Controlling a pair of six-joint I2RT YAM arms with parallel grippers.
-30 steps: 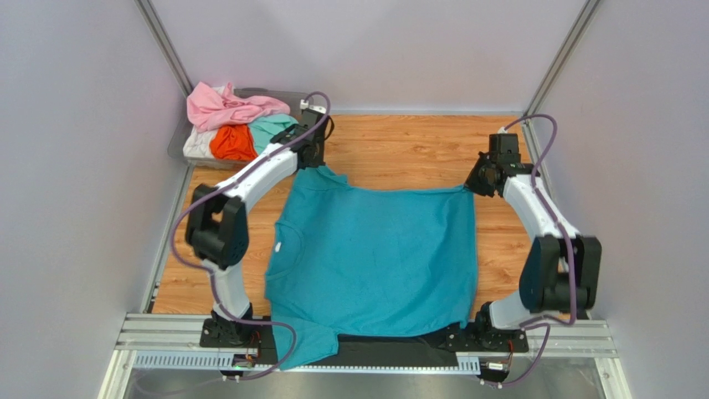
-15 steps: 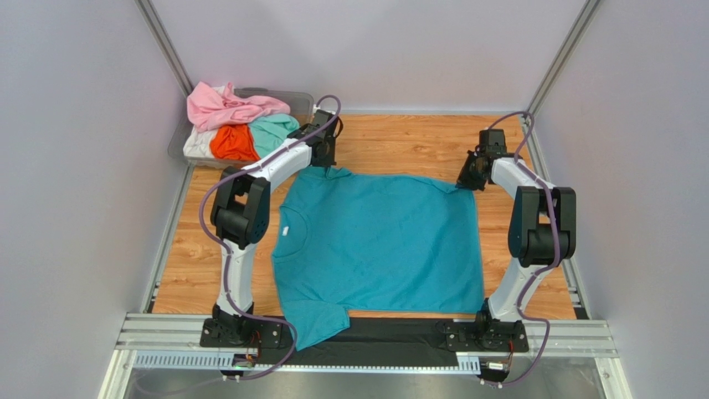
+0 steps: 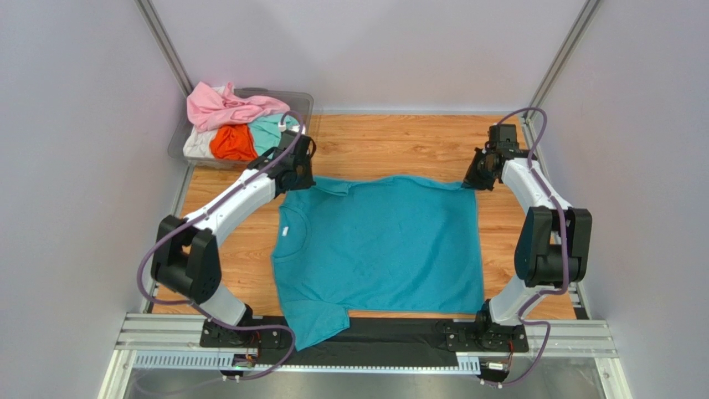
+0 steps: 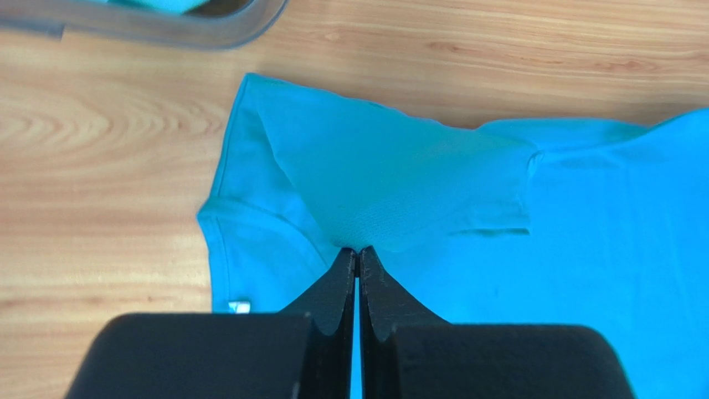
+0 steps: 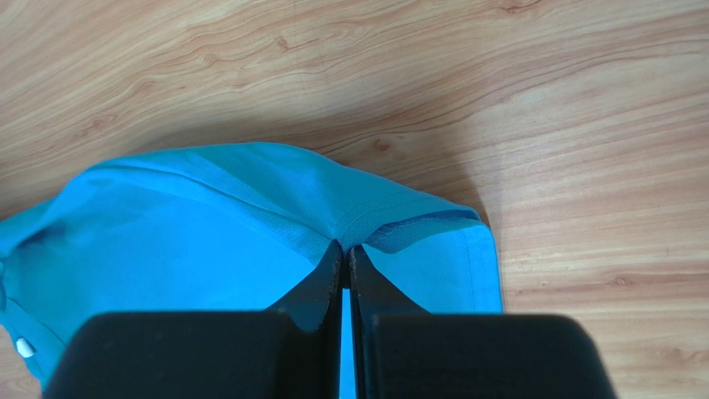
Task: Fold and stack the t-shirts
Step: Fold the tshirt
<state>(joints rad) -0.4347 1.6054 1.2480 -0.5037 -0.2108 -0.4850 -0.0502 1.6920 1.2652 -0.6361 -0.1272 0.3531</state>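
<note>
A deep teal-blue t-shirt [image 3: 383,241] lies spread on the wooden table, its neck to the left and one sleeve hanging over the near edge. My left gripper [image 3: 301,176] is shut on the fabric of the far left sleeve [image 4: 391,179], which is folded over onto the shirt. My right gripper [image 3: 470,183] is shut on the shirt's far right hem corner [image 5: 374,208], which is lifted slightly. Pink [image 3: 225,106], orange [image 3: 232,143], mint green [image 3: 270,129] and white [image 3: 197,145] t-shirts are heaped in the tub.
A clear plastic tub [image 3: 299,101] stands at the back left corner; its rim shows in the left wrist view [image 4: 166,32]. Grey walls close in the table on three sides. A metal rail [image 3: 366,337] runs along the near edge.
The left arm has swung left and nearer, folding the far left sleeve onto the shirt. The right gripper shifted slightly right. Earlier the shirt was drawn further from the near edge.
</note>
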